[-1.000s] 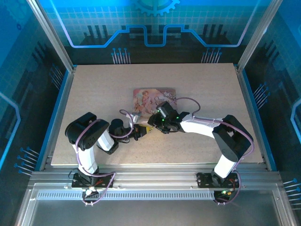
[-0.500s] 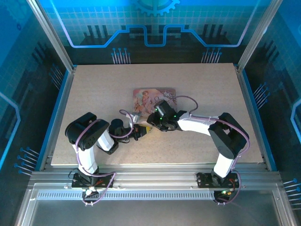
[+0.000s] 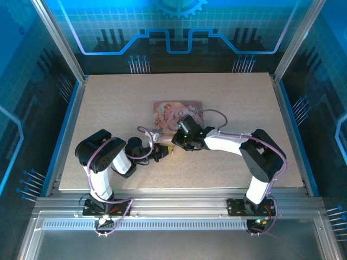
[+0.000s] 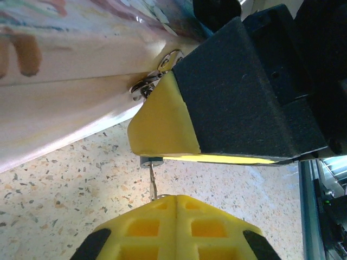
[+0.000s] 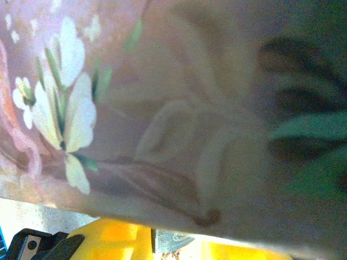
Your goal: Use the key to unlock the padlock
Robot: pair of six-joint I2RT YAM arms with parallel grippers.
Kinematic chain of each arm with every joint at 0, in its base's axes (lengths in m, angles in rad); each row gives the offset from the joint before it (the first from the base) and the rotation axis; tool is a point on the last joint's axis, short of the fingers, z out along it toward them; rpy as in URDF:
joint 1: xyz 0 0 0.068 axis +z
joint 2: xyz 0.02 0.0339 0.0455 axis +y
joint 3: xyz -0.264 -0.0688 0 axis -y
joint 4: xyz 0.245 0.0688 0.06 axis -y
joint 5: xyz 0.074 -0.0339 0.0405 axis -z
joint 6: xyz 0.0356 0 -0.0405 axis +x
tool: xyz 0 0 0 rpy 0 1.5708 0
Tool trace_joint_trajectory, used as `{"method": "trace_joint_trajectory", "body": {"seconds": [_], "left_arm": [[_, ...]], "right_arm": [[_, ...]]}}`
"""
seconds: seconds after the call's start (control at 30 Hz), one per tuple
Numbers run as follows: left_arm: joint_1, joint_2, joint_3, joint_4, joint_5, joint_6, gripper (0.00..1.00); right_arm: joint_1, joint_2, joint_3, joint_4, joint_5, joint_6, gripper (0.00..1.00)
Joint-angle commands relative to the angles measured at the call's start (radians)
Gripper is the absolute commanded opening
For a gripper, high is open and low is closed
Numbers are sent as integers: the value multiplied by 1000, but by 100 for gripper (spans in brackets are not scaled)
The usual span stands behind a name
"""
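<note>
We had the left gripper [image 4: 174,198] pinched tight on the key [image 4: 154,181], tip up against the padlock [image 4: 150,161], right beside the pink flower-print tin [image 5: 179,108]. The right gripper [image 3: 175,142] sat at the padlock too, but we couldn't tell if it was clamped.

Desk [image 3: 108,119] from my end: pale beige speckled top, metal rails along the sides, blue strip on the left and right edges. Pink picture-printed tin [image 3: 168,111] lies flat on it, about mid-desk, slightly toward the far side. On left wrist cam I see the tin's side wall meeting the speckled surface.
</note>
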Motion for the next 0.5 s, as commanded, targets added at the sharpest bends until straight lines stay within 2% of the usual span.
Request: {"method": "trace_joint_trajectory", "body": {"seconds": [0.0, 0.17, 0.23, 0.3, 0.43, 0.47], "left_arm": [[-10, -8, -19, 25, -4, 33, 0], [-10, -9, -24, 25, -8, 39, 0], [-10, -15, -30, 24, -13, 42, 19], [-11, -20, -38, 25, -25, 46, 32], [-9, -24, -43, 25, -37, 48, 50], [-9, -23, -41, 25, -37, 44, 50]], "right_arm": [[6, 10, 4, -38, -14, 3, 12], [3, -3, 1, -35, -18, 3, 7], [0, -7, 0, -31, -21, 4, 5], [-2, -9, 4, -31, -24, 4, 5], [-2, -13, 8, -32, -38, 7, 5], [-3, -13, 10, -33, -40, 7, 5]]}}
